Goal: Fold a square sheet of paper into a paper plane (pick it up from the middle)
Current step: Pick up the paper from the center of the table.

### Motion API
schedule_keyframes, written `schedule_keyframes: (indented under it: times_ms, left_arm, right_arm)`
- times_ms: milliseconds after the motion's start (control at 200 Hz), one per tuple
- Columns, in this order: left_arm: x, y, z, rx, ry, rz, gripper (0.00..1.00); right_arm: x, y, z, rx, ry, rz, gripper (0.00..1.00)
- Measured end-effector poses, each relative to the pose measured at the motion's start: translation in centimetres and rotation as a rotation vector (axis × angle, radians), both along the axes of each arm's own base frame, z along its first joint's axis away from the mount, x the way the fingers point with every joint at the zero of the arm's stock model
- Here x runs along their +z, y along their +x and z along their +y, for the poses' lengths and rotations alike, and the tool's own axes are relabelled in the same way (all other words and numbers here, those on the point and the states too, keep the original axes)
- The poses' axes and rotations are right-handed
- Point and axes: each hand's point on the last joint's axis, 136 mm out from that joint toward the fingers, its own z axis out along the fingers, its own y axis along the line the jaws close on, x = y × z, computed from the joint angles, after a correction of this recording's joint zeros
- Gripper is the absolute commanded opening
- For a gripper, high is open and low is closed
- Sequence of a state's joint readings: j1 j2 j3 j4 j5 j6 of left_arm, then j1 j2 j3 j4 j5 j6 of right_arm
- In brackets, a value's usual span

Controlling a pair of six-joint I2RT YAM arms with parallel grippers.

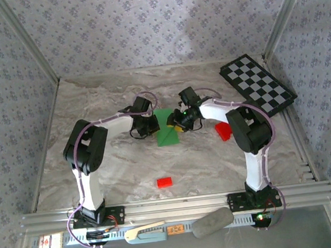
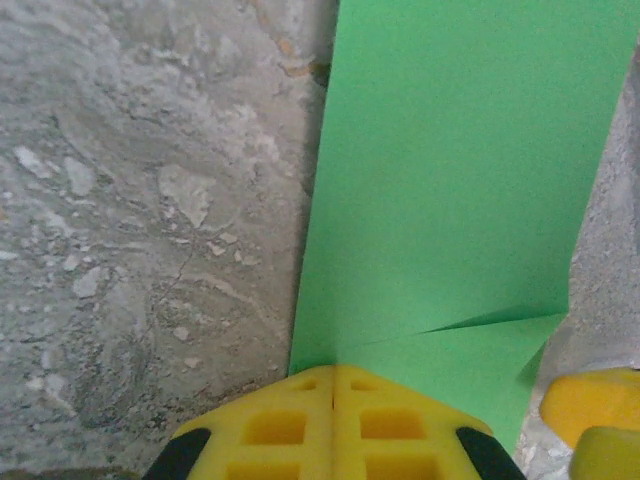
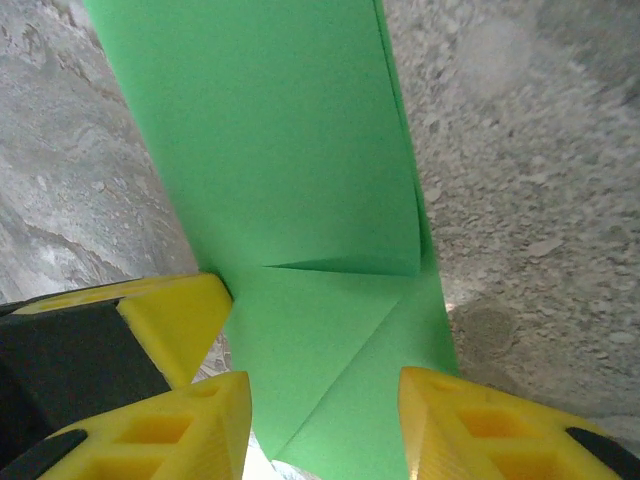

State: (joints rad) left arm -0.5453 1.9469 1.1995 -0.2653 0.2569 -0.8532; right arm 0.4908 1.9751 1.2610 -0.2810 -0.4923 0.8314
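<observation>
The green sheet of paper (image 1: 165, 128) lies on the marble table between both grippers, folded lengthwise with a diagonal corner flap (image 3: 330, 330) at one end. My left gripper (image 2: 333, 370) is shut, its tips set against the paper's (image 2: 450, 180) left edge near the flap; whether paper is pinched between them I cannot tell. My right gripper (image 3: 325, 420) is open, its two yellow fingers (image 3: 470, 425) at the paper's right edge, one of them over the paper. Seen from above, the left gripper (image 1: 152, 127) and the right gripper (image 1: 180, 121) flank the paper closely.
A small red block (image 1: 164, 182) lies near the front middle. A red wedge (image 1: 223, 130) sits beside the right arm. The checkerboard (image 1: 258, 83) leans at the back right. Patterned walls close in the marble table (image 1: 93, 108) on three sides.
</observation>
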Motion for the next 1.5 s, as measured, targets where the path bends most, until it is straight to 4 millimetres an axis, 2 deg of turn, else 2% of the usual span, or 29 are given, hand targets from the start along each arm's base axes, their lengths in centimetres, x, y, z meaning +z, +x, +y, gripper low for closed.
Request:
schedule_keyframes:
  times_ms: [435,770,945,1109,1349,1499]
  left_arm:
    - [-0.1,0.0,0.0,0.045,-0.014,0.021,0.04]
    - [-0.1,0.0,0.0,0.05,-0.019,0.02,0.04]
    - [-0.1,0.0,0.0,0.05,-0.019,0.019,0.04]
    - [0.0,0.0,0.0,0.05,-0.02,0.017,0.05]
    - [0.4,-0.3,0.6,0.06,-0.021,0.024,0.2]
    - [2.5,-0.5,2.5,0.089,-0.074,0.004,0.38]
  right_arm:
    - [-0.8,0.4,0.8,-0.001,-0.004,0.021,0.43]
    - [0.1,0.7,2.2,0.004,0.073,0.009,0.33]
    - [-0.2,0.4,2.4,-0.003,0.095,0.019,0.29]
    - [-0.4,0.4,2.4,-0.005,0.102,0.016,0.19]
    - [-0.6,0.4,2.4,-0.003,0.107,0.004,0.05]
    - [-0.2,0.7,2.2,0.001,0.12,-0.027,0.02]
